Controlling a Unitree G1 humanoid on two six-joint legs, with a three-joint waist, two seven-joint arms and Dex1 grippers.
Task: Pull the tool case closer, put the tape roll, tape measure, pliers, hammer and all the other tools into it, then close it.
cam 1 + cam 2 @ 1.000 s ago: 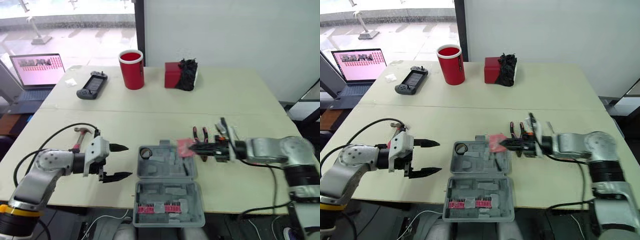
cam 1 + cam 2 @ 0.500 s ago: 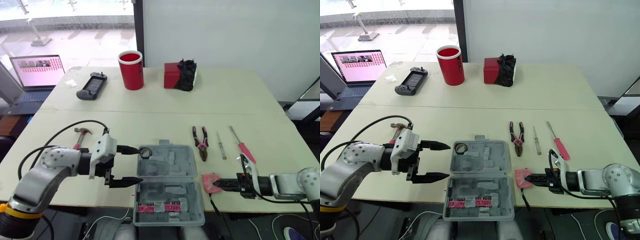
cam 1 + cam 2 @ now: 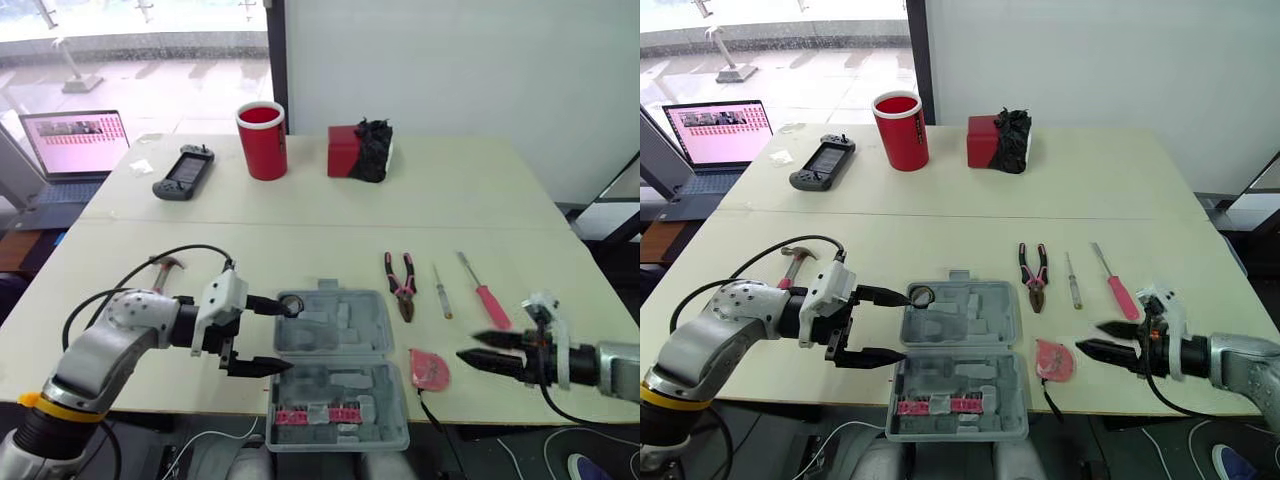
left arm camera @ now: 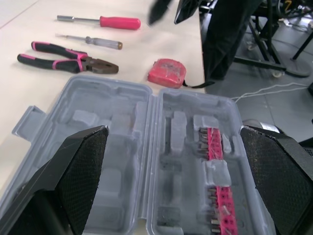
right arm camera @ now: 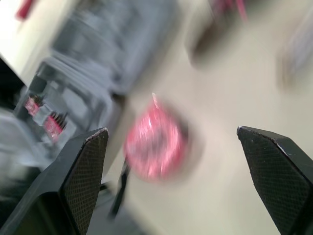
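Observation:
The grey tool case [image 3: 335,370] lies open near the table's front edge, with red bits in its near half. A dark tape roll [image 3: 291,305] sits in its far left pocket. My left gripper [image 3: 285,335] is open at the case's left edge, one fingertip close to the tape roll. The red tape measure [image 3: 430,369] lies on the table just right of the case. My right gripper [image 3: 468,347] is open a little to the right of it, apart from it. Pliers [image 3: 402,285], a small screwdriver [image 3: 440,292] and a red screwdriver [image 3: 485,292] lie beyond. The hammer [image 3: 160,270] lies behind my left arm.
At the back stand a red cup [image 3: 262,140], a red box with a black bundle [image 3: 360,150], a handheld game console [image 3: 184,171] and a laptop [image 3: 75,140]. A cable trails from the tape measure over the table's front edge.
My right gripper carried the tape measure from over the case to the table right of it, opened and drew back to the right. My left gripper moved right to the case's edge.

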